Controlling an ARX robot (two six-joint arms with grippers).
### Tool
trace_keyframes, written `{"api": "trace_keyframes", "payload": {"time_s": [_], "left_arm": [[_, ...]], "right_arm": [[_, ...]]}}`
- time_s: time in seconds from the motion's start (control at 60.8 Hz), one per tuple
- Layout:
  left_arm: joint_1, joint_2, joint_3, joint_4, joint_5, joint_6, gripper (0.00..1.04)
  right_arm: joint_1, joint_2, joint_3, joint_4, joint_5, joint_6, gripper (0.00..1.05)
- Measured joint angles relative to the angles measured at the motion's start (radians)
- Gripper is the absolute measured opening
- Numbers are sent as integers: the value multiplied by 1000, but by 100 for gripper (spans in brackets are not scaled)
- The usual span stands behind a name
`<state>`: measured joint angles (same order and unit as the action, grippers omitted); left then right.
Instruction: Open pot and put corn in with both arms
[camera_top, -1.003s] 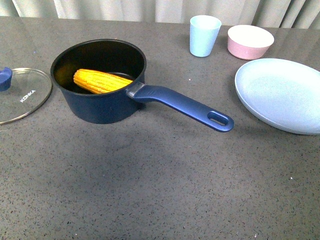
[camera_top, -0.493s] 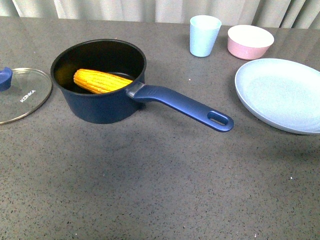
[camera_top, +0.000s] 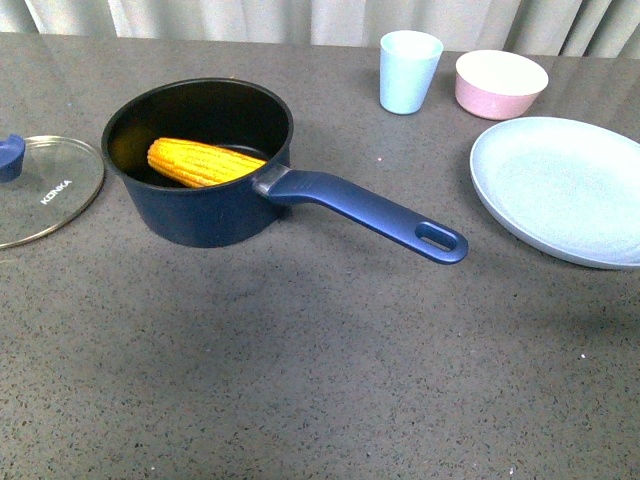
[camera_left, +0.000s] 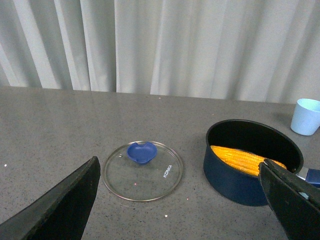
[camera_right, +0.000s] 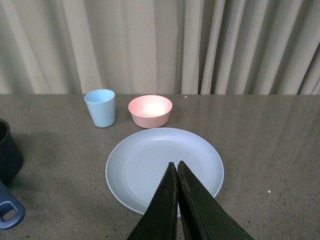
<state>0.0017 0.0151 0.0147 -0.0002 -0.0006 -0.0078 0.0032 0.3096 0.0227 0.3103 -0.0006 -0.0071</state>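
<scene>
The navy pot (camera_top: 200, 215) stands open on the grey table, its long blue handle (camera_top: 370, 212) pointing to the right and toward me. The yellow corn (camera_top: 200, 163) lies inside it. The glass KONKA lid (camera_top: 45, 190) lies flat on the table to the pot's left. In the left wrist view the lid (camera_left: 143, 170), the pot (camera_left: 240, 182) and the corn (camera_left: 240, 158) show between my open left gripper (camera_left: 180, 187) fingers, which hold nothing. My right gripper (camera_right: 177, 164) is shut and empty above the plate. Neither arm shows in the front view.
A pale blue plate (camera_top: 565, 185) lies at the right, with a light blue cup (camera_top: 408, 72) and a pink bowl (camera_top: 500, 84) behind it. These also show in the right wrist view: plate (camera_right: 145, 165), cup (camera_right: 101, 108), bowl (camera_right: 150, 110). Curtains hang behind the table.
</scene>
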Motion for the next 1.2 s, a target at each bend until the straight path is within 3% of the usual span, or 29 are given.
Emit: {"api": "trace_keyframes", "payload": {"time_s": [0.444,0.559,0.905,1.201], "left_arm": [[0,0,0,0,0,0,96],[0,0,0,0,0,0,96],[0,0,0,0,0,0,96],[0,0,0,0,0,0,96]], "right_arm": [[0,-132,0,-132,0,0,2],[0,-271,0,-296,1,0,2],[0,-303,0,-309,0,0,2],[0,-304,0,-309,0,0,51]]}}
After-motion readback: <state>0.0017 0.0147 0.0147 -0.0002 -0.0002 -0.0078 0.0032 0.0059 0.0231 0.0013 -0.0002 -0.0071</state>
